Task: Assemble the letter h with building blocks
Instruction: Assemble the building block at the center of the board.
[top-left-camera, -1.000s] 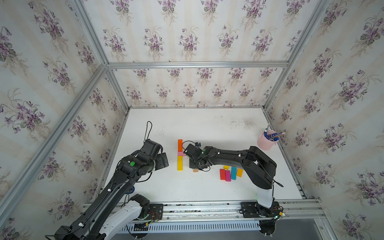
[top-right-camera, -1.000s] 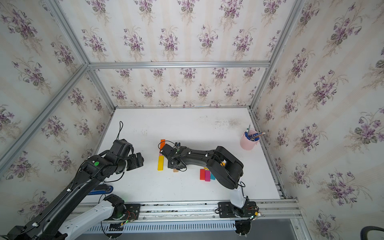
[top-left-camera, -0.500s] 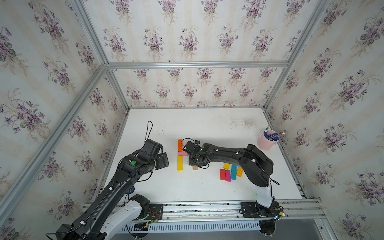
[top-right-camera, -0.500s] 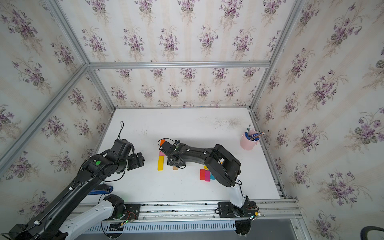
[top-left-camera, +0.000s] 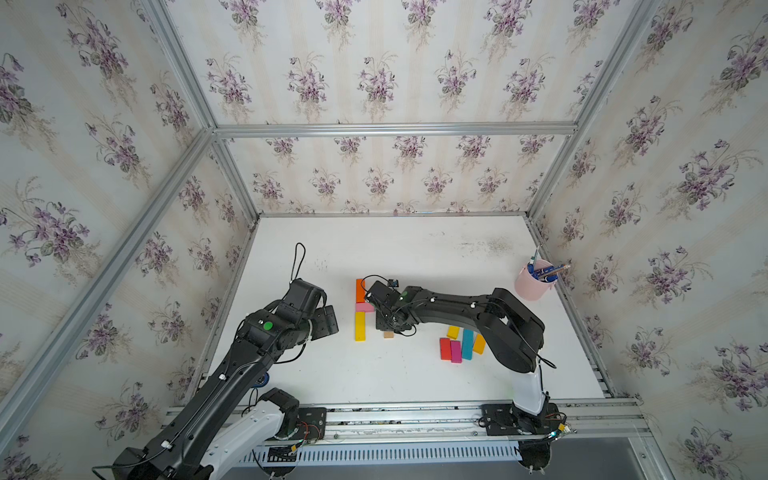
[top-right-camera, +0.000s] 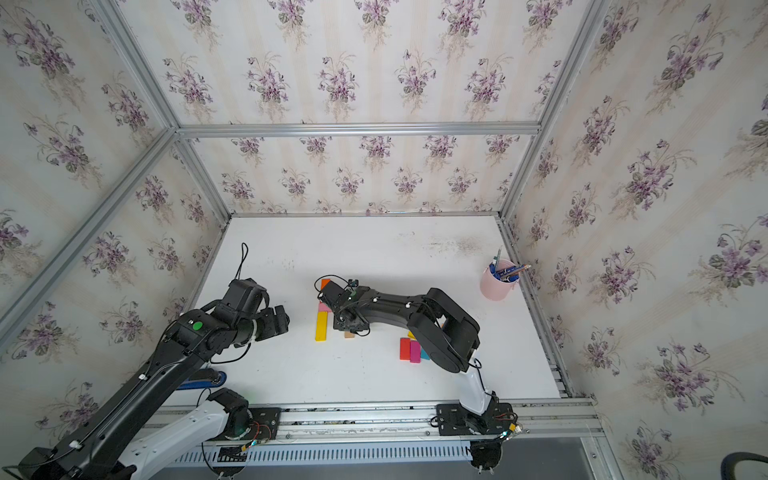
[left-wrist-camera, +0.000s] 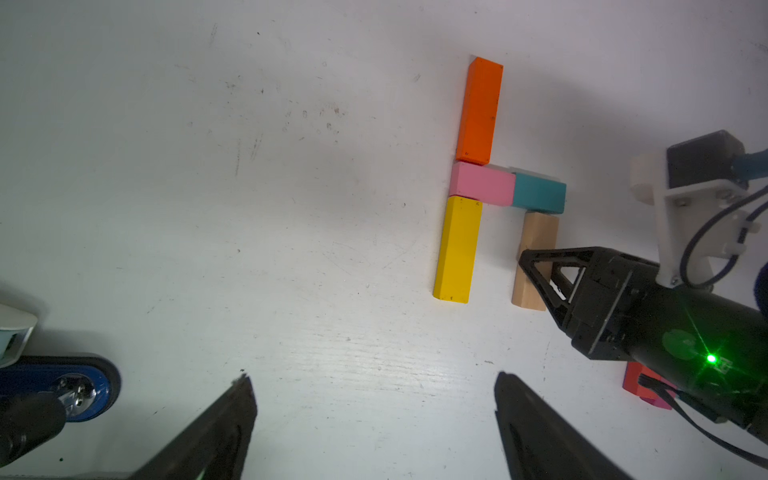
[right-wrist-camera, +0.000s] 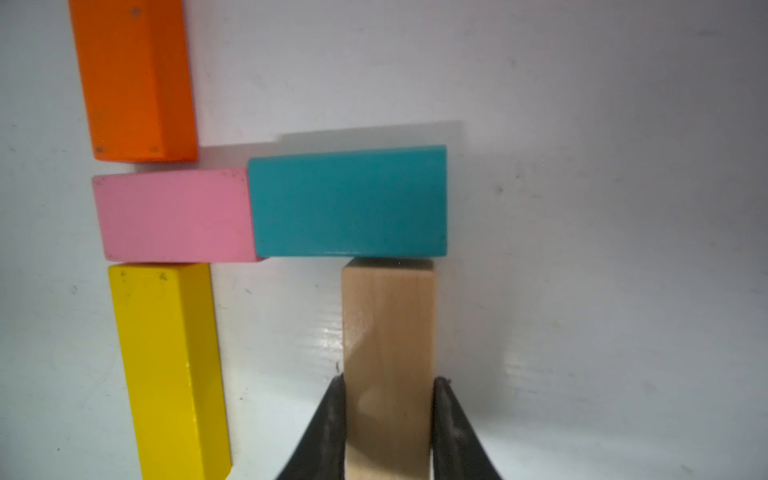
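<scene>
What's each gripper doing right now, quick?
Left gripper: open, holding nothing.
Right gripper: closed on the tan block, which butts against the teal block.

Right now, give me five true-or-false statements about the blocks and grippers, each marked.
1. The right gripper is shut on the tan block. True.
2. The left gripper holds the yellow block. False: it is open and empty, and the yellow block lies on the table.
3. The teal block and the pink block meet end to end. True.
4. The tan block lies on top of the teal block. False: its end sits against the teal block's long side.
5. The red block lies apart from the tan block. True.
</scene>
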